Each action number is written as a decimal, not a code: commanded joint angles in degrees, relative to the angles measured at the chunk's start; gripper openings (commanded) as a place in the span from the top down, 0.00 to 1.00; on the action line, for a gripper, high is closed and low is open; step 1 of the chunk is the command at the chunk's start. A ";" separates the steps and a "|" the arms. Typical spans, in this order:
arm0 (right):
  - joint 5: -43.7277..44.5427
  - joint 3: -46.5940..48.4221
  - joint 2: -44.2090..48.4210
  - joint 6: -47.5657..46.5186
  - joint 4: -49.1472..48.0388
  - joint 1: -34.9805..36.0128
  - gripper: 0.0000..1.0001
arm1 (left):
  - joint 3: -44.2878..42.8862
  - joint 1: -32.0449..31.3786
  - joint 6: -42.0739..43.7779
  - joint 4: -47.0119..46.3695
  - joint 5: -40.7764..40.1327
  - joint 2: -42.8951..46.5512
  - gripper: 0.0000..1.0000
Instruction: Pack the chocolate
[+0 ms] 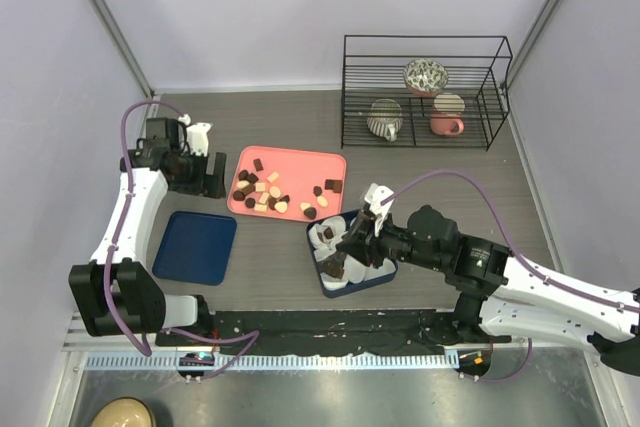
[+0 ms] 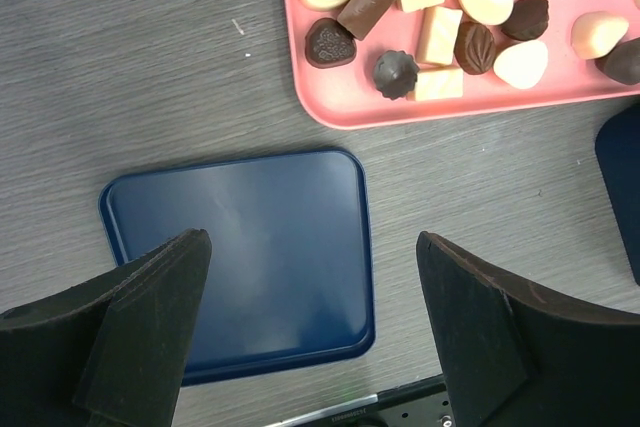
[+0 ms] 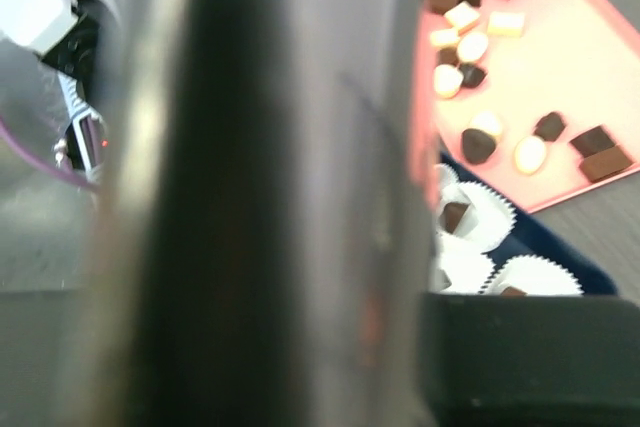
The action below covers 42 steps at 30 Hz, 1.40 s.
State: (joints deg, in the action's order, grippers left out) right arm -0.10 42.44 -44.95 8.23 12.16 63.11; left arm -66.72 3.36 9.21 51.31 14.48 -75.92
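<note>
Pink tray (image 1: 300, 172) with chocolate (image 1: 262, 193) (some boxed)

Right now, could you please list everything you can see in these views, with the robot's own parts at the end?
table: one, grey wood-grain, under everything
pink tray: one, pink, table centre
chocolates: roughly twenty, dark brown, mid-brown and cream, on the pink tray; at least two more in paper cups
flat tray: one, dark blue, near left
box: one, dark blue, just in front of the pink tray
paper cups: several, white, crinkled, inside the box
wire rack: one, black, far right
patterned bowl: one, in the rack
striped mug: one, in the rack
pink mug: one, in the rack
tan bowl: one, below the table's near edge
left gripper: black, open, holding nothing
right gripper: black, over the box, grip unclear
</note>
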 commanded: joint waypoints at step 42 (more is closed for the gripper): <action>5.55 -9.30 1.53 1.26 -13.92 4.21 0.53 | -2.71 -1.95 0.19 0.46 -1.30 0.95 0.00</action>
State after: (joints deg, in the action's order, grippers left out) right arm 5.85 32.64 -43.86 8.71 1.45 66.72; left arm -67.18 1.61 9.23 51.48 13.45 -76.01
